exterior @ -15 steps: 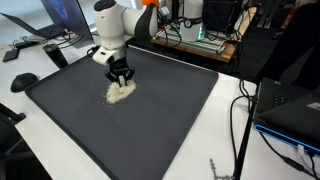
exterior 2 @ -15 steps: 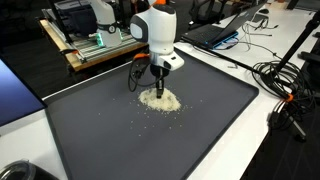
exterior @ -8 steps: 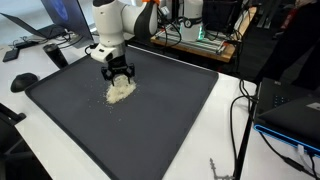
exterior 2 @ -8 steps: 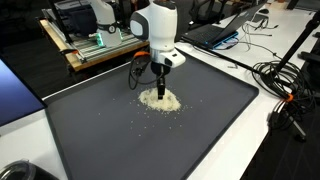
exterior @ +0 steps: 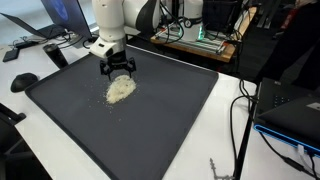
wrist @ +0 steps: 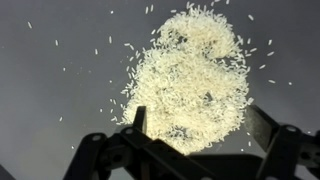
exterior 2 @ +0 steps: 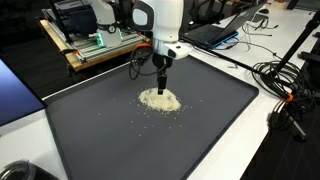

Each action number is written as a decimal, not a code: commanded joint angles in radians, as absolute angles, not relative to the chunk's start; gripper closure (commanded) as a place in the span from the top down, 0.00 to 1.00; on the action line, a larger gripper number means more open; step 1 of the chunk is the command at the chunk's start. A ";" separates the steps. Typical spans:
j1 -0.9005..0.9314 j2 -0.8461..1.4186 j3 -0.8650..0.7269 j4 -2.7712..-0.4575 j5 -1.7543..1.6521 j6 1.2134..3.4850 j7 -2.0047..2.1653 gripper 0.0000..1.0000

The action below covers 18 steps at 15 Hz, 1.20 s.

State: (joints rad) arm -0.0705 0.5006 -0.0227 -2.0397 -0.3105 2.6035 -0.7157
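Note:
A small heap of pale rice grains (exterior: 120, 89) (exterior 2: 159, 99) (wrist: 190, 85) lies on the dark grey mat (exterior: 170, 120) (exterior 2: 90, 135), with loose grains scattered round it. My gripper (exterior: 120, 71) (exterior 2: 161, 80) hangs just above the heap, pointing down, apart from it. In the wrist view the gripper (wrist: 200, 125) stands open, its two dark fingers (wrist: 139, 120) wide apart on either side of the near edge of the heap, nothing between them but the rice lying below.
The mat sits on a white table (exterior: 225, 100). Black cables (exterior: 240, 125) (exterior 2: 285, 100) trail beside the mat. A wooden bench with electronics (exterior 2: 95, 45) and laptops (exterior: 290, 110) stand round the table's edges.
The jaws have opened wide and the gripper has risen off the rice heap, which now lies uncovered below it.

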 commanded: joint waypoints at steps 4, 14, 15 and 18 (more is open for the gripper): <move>0.037 0.451 -0.056 -2.029 -0.439 2.408 -0.501 1.00; 0.154 0.506 -0.030 -1.921 -0.661 2.226 -0.321 1.00; 0.167 0.517 -0.031 -1.904 -0.683 2.211 -0.282 1.00; 0.207 0.558 -0.036 -1.856 -0.742 2.169 -0.144 1.00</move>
